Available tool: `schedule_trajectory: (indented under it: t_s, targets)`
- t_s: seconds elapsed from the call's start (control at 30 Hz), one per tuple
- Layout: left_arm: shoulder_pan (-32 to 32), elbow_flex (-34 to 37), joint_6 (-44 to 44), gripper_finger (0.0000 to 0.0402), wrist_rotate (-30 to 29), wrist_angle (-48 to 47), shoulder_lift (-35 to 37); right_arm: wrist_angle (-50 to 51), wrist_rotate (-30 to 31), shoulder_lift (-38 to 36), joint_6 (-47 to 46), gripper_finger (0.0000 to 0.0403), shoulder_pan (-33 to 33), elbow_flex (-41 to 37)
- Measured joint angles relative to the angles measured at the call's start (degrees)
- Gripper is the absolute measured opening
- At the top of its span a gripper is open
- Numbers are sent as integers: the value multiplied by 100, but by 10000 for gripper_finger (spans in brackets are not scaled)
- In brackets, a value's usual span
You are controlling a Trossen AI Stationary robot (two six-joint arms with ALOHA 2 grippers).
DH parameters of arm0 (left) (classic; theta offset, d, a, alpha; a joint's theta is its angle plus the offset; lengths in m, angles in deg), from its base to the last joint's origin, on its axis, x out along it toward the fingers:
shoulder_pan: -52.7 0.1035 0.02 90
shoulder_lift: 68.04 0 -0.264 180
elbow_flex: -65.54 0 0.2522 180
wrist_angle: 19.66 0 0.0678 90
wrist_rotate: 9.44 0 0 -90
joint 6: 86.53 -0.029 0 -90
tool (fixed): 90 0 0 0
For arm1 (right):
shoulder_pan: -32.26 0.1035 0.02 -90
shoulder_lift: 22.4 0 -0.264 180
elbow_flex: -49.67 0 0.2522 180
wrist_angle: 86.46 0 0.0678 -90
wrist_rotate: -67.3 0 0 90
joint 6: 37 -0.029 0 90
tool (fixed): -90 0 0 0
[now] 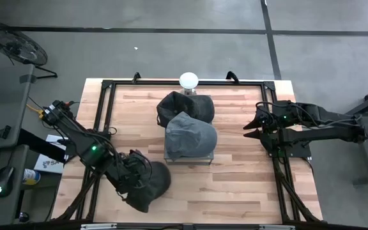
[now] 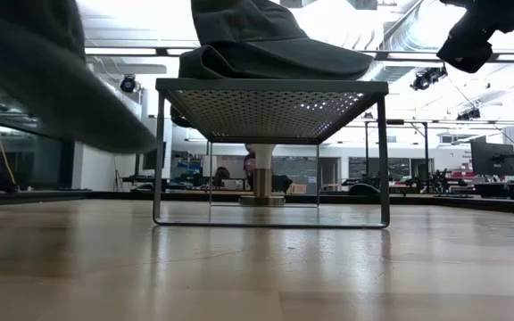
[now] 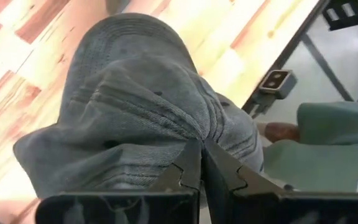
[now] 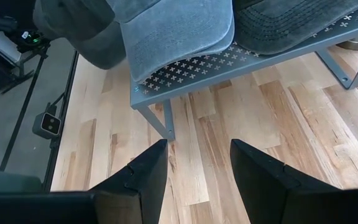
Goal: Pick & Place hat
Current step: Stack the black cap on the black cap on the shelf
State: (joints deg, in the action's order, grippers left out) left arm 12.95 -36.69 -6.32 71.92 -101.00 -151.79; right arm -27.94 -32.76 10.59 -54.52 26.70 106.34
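Left of the rack, near the table's front edge, the left gripper pinches a dark hat. Right of the rack, the right gripper hovers, fingers spread.

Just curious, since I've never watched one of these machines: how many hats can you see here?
3. One grey hat lies on the metal rack, a darker hat behind it, and a third hat is held by the left gripper.

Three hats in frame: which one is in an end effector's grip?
The hat at the table's near-left, pinched shut by the left end effector. The other two sit on the metal rack, untouched.
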Motion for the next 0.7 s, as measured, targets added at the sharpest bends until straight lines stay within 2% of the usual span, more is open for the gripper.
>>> schedule_trajectory:
  t_s: [0.2,0.7]
  targets:
    - [0,-340,-162,0,-218,2,0,0,0,0,76,167,-1,2]
    - [1,-1777,-988,0,-87,-36,0,-1,0,0,106,167,0,2]
